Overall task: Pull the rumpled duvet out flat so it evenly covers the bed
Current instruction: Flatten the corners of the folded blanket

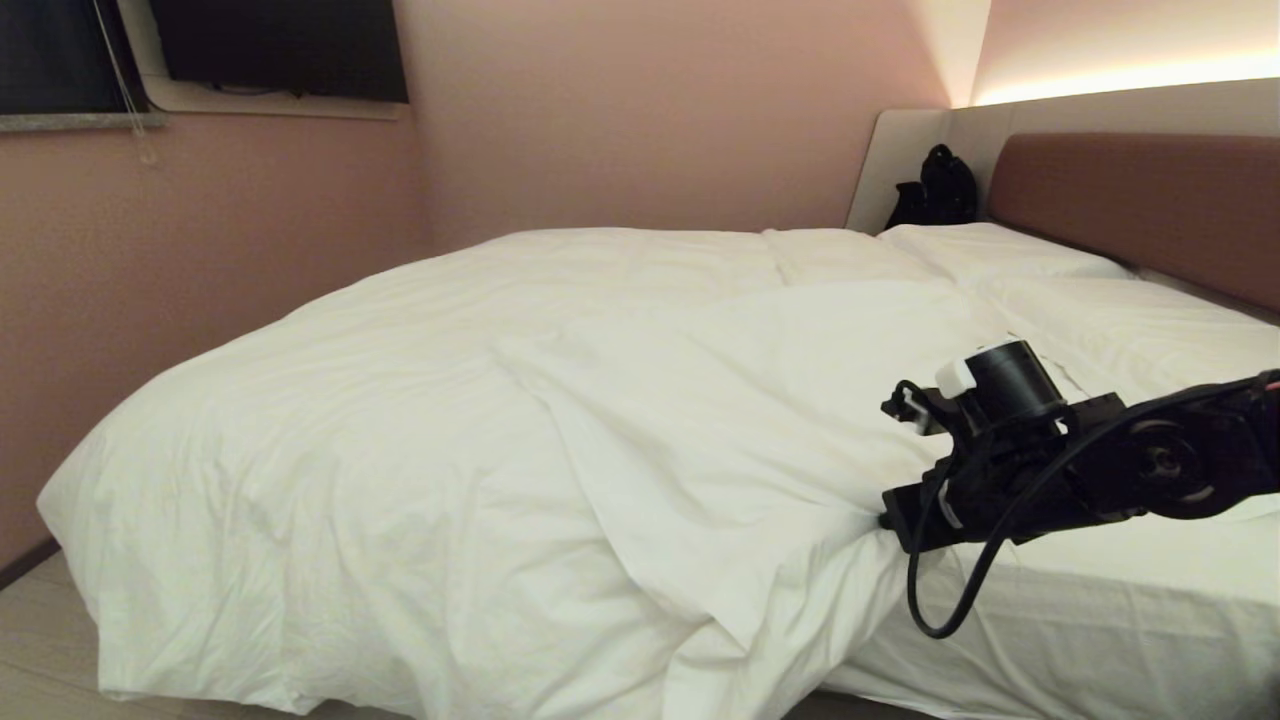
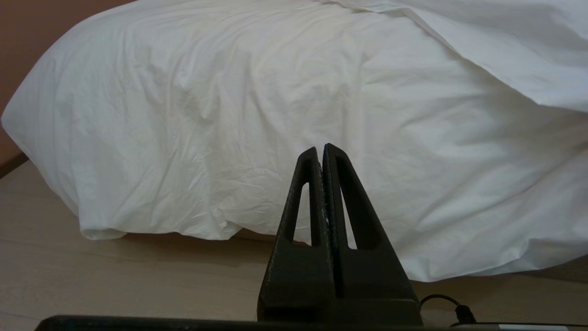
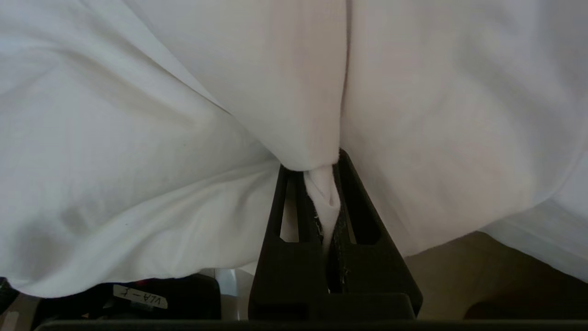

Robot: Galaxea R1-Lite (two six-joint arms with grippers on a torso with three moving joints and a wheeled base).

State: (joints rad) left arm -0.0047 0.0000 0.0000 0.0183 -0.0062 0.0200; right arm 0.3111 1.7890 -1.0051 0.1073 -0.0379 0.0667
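Partly hidden under the duvet (image 1: 560, 400): bed (image 1: 1100, 610); right hand (image 3: 327, 193) pinched duvet fabric; left hand (image 2: 323, 154) closed, empty, above floor (image 2: 115, 280).

Pink walls (image 1: 620, 110), pale wood floor (image 2: 115, 280), dark window (image 1: 280, 45)

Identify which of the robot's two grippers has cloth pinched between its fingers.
The right gripper, at the bed's near edge, clamps a fold of the duvet. The left gripper is shut on nothing, short of the hanging duvet.
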